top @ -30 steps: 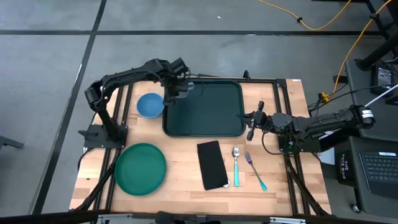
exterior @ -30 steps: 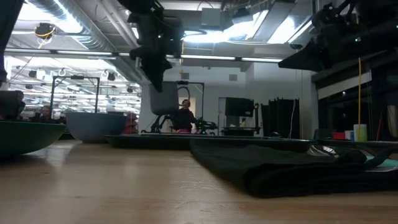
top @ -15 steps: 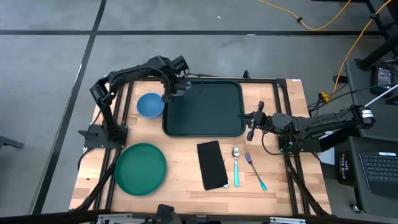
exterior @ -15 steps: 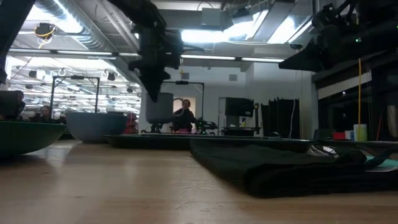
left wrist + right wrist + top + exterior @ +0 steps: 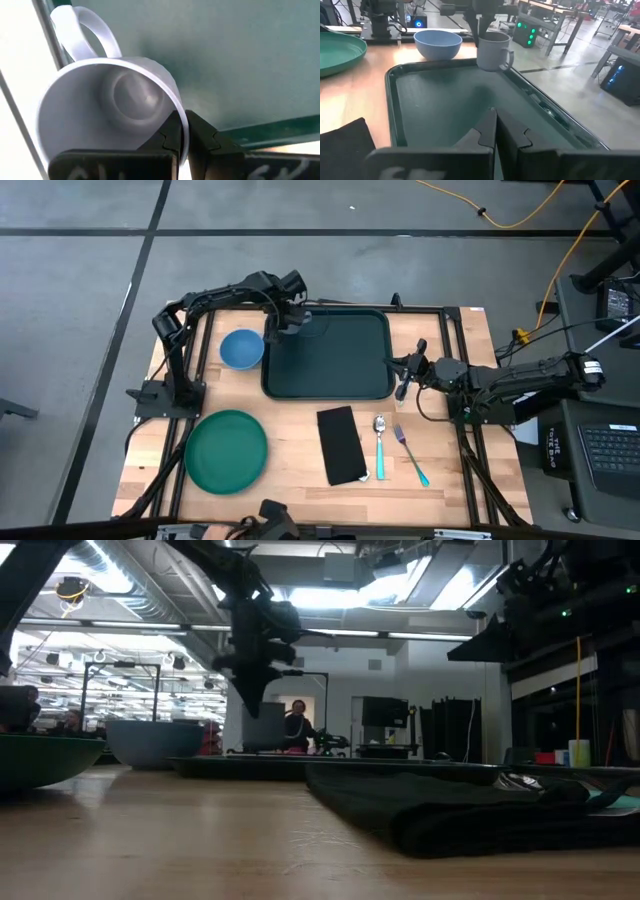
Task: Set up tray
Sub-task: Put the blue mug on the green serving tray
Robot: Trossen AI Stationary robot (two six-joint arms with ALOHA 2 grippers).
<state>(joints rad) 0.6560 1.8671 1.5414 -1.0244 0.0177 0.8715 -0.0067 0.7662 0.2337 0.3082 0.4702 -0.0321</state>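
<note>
We've got the left gripper (image 5: 291, 323) w/ fingers pinched on the mug (image 5: 493, 50) rim, above the tray (image 5: 335, 365) far-left corner. Right gripper (image 5: 402, 374) fingers closed, empty, at tray's right edge. Risk: thin rim pinch, mug may tilt, slip.

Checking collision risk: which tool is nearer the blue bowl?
Left. The left tool, gripping the mug, is beside the blue bowl; the right tool is across the tray.
</note>
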